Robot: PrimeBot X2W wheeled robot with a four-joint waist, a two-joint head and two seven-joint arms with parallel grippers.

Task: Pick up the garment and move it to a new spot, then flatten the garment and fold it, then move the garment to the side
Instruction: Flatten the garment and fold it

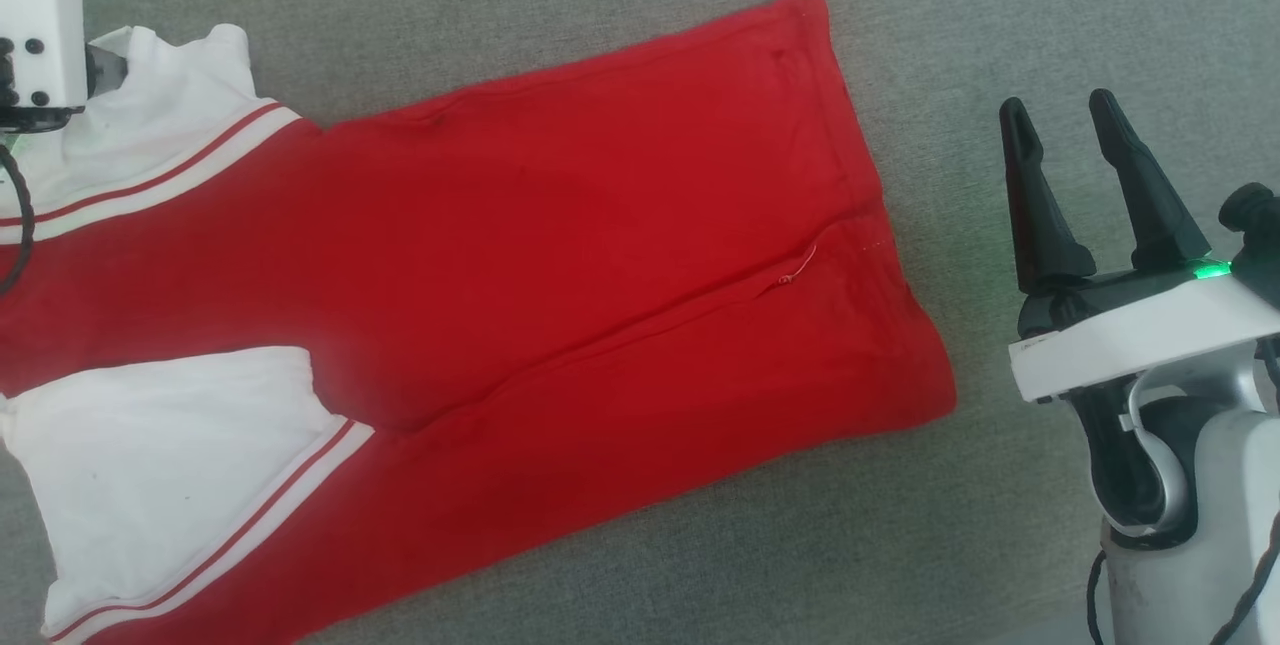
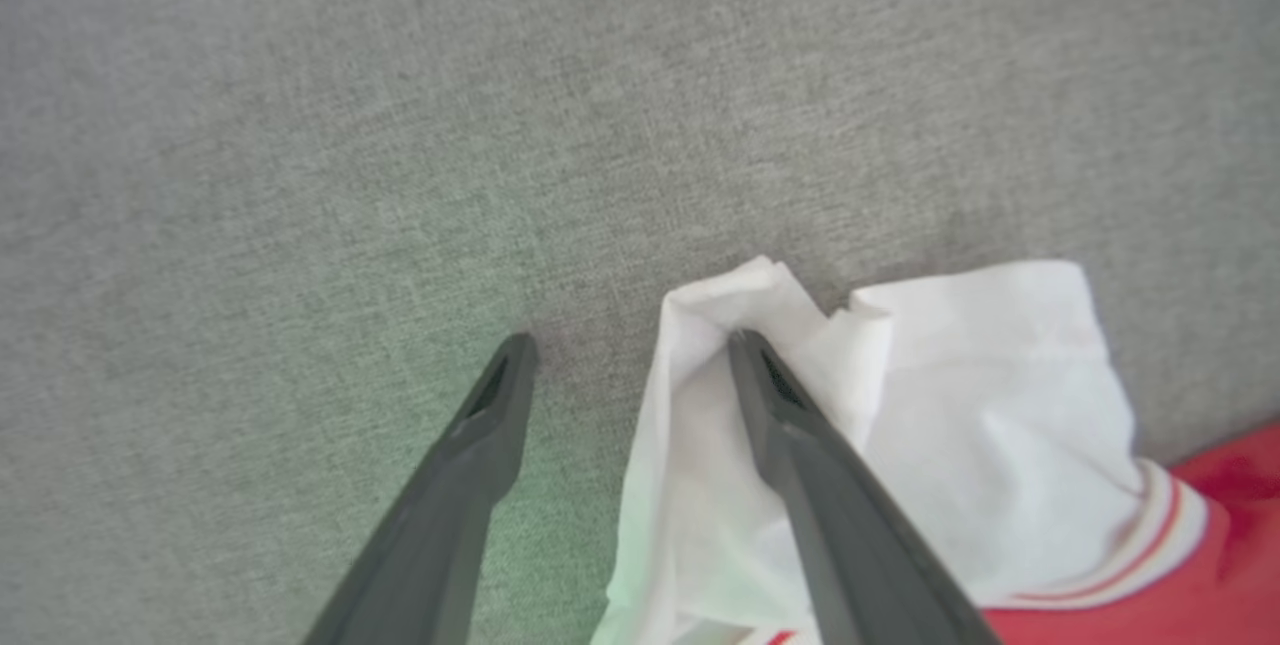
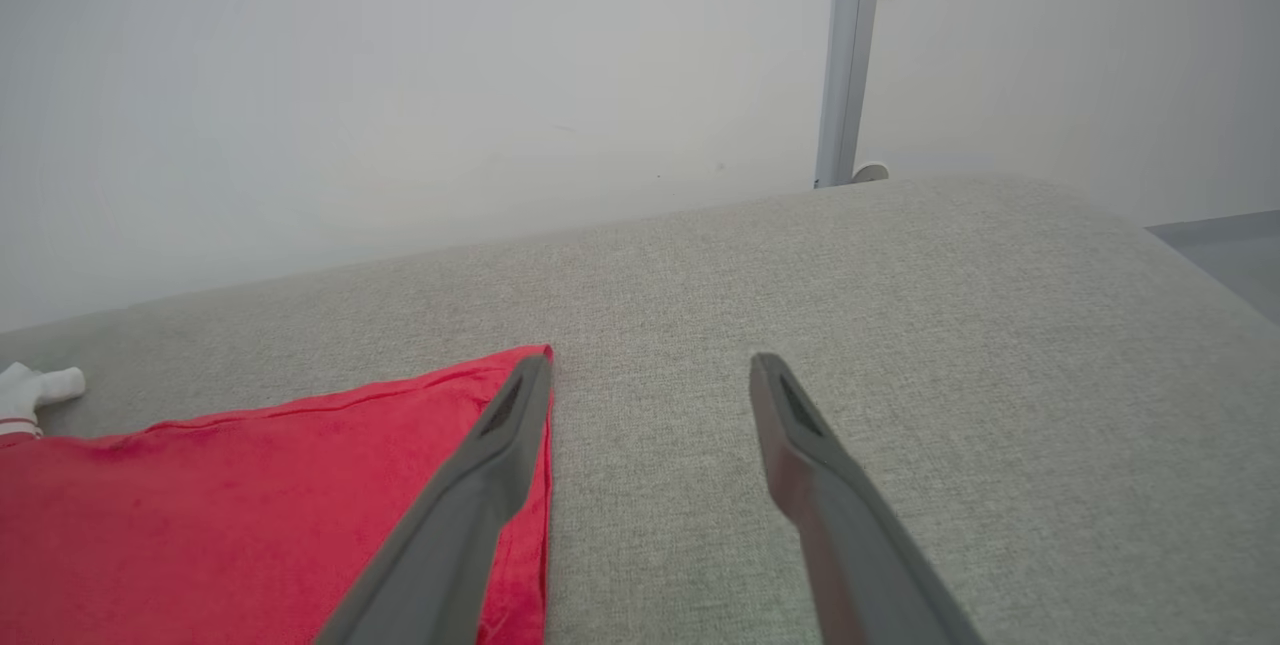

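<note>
The garment [image 1: 520, 285], a red T-shirt with white sleeves and red-white striped trim, lies spread on the grey fabric surface, plain red side up, hem toward the right. A long crease runs along its lower half. My right gripper [image 1: 1058, 122] stands open just right of the hem, off the cloth; in the right wrist view its left fingertip is at the hem corner of the garment [image 3: 250, 515]. My left gripper [image 2: 630, 350] is open above the far white sleeve [image 2: 960, 425], one finger over the sleeve edge, nothing held. Its white wrist housing [image 1: 35, 25] shows at top left.
The grey upholstered surface [image 1: 1000, 5] extends all around the shirt, with bare room to the right and far side. In the right wrist view a white wall [image 3: 400, 75] and a pale vertical post [image 3: 845, 55] stand beyond the surface's far edge.
</note>
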